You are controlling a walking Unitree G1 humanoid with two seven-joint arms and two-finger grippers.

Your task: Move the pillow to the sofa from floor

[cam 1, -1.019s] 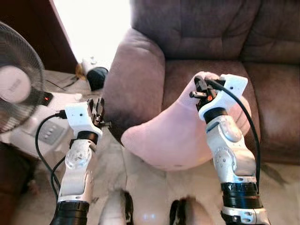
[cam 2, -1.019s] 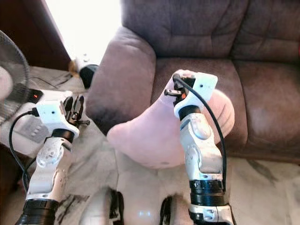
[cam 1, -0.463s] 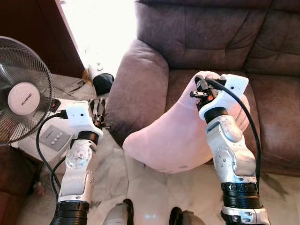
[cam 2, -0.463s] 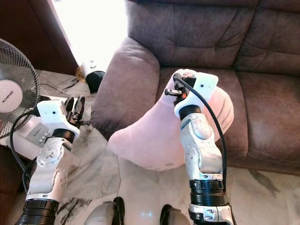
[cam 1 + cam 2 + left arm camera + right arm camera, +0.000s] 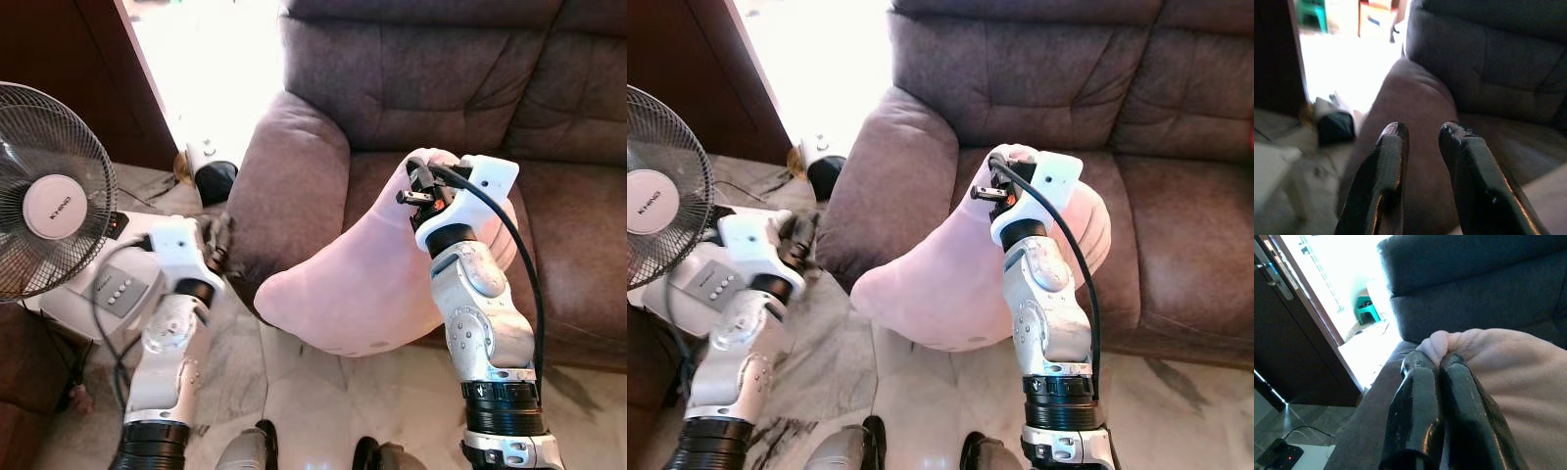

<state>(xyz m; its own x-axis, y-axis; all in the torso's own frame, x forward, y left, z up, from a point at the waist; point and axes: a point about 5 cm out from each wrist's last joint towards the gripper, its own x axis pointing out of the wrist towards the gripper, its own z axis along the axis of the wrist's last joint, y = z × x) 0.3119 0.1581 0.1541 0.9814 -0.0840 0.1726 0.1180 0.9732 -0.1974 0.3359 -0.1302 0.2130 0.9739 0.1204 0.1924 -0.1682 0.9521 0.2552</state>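
Right claw: clamped on pillow corner.
Pillow: hangs below claw, over sofa edge.
Left claw: apart, moving.

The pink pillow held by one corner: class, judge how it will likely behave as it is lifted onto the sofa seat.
The pink pillow is probably soft and floppy: its bulk sags below the right gripper, whose jaws bunch up one corner. It seems light, since one pinch carries it. It may drag against the sofa armrest.

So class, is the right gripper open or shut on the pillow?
Shut: the right gripper pinches a fold of the pink pillow between its touching fingers.
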